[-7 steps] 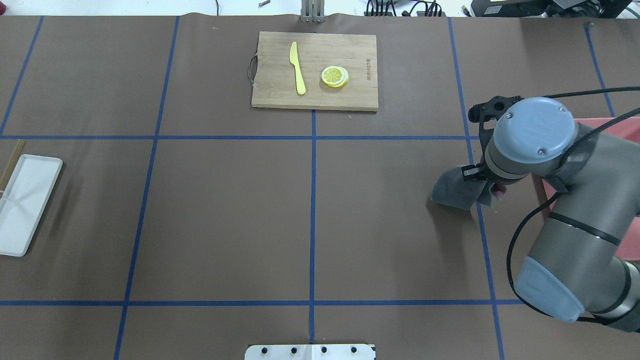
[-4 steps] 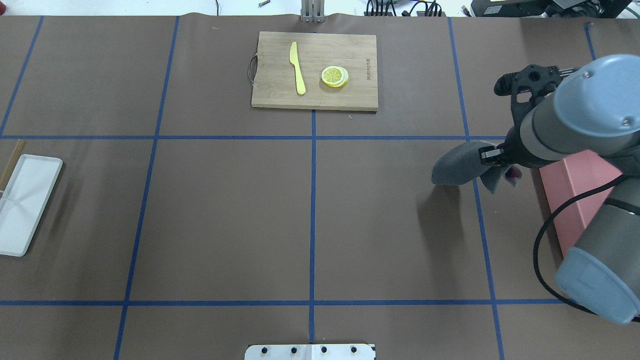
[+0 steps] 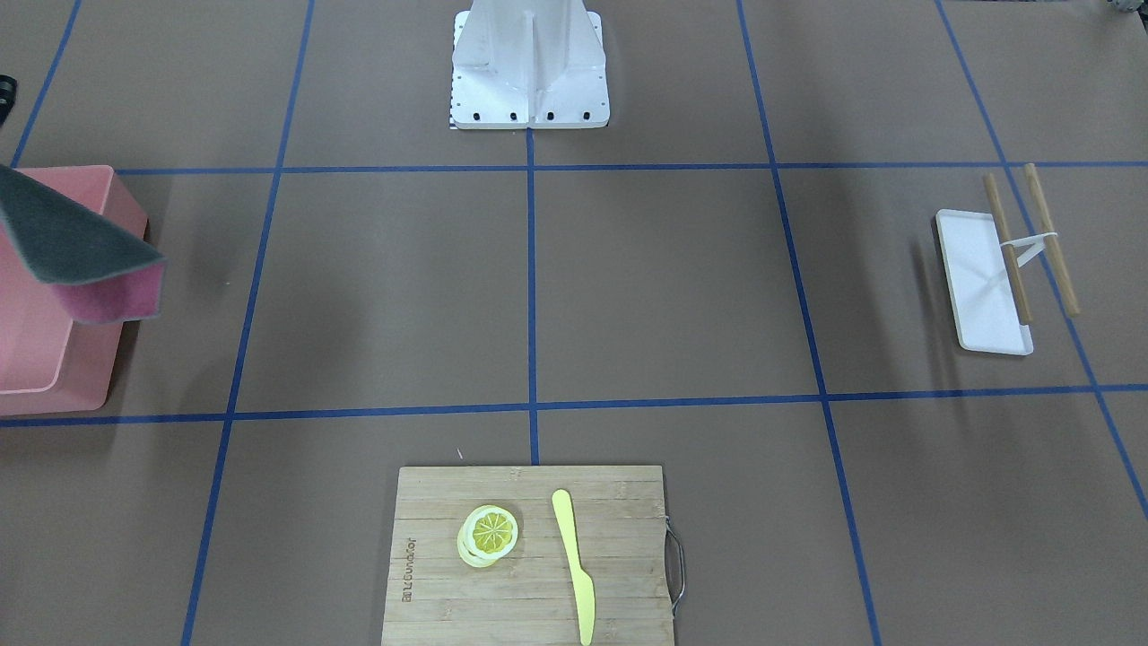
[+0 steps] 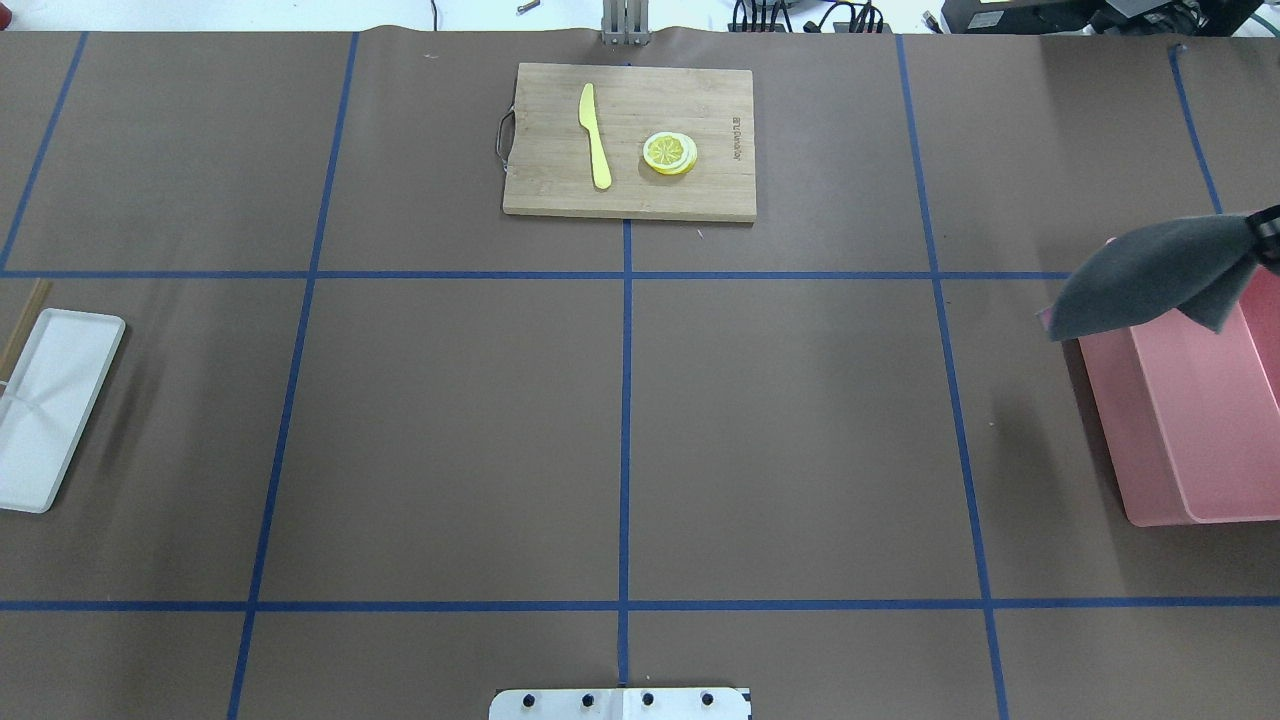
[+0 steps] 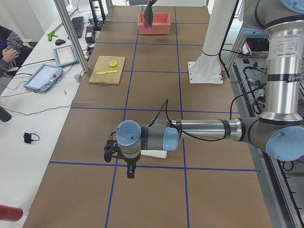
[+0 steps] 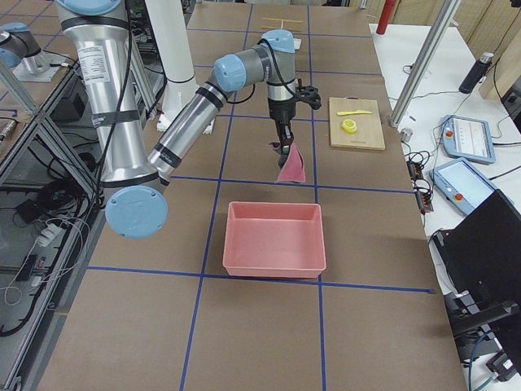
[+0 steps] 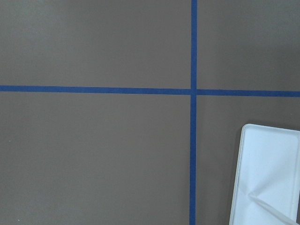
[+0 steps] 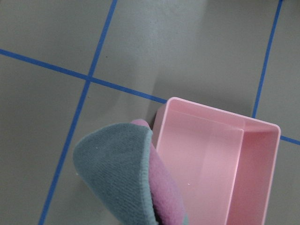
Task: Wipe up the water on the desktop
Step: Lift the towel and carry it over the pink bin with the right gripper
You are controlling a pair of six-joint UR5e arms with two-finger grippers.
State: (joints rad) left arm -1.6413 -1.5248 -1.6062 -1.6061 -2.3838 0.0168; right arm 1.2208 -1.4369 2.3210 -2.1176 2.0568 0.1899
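Note:
The brown desktop [image 4: 450, 430] with its blue tape grid shows no wet patch that I can make out. My right gripper [image 6: 282, 145] is shut on a grey and pink cloth [image 4: 1140, 275] and holds it in the air over one end of the pink bin [image 4: 1200, 420]. In the overhead view only its tip [image 4: 1268, 238] shows, at the right edge. The cloth [image 8: 122, 173] hangs beside the bin's rim [image 8: 211, 108] in the right wrist view. My left gripper [image 5: 130, 172] hovers well above the desktop by the white tray [image 7: 267, 178]. I cannot tell whether it is open or shut.
A bamboo cutting board [image 4: 630, 140] with a yellow knife [image 4: 595, 135] and lemon slices [image 4: 669, 153] lies at the far middle. The white tray [image 4: 50, 400] and two wooden sticks [image 3: 1049, 238] lie at the left. The robot's base [image 3: 529, 63] stands at the near edge.
My right arm has swung right with the cloth, from above the desktop by the blue line to over the pink bin. It has almost left the overhead view.

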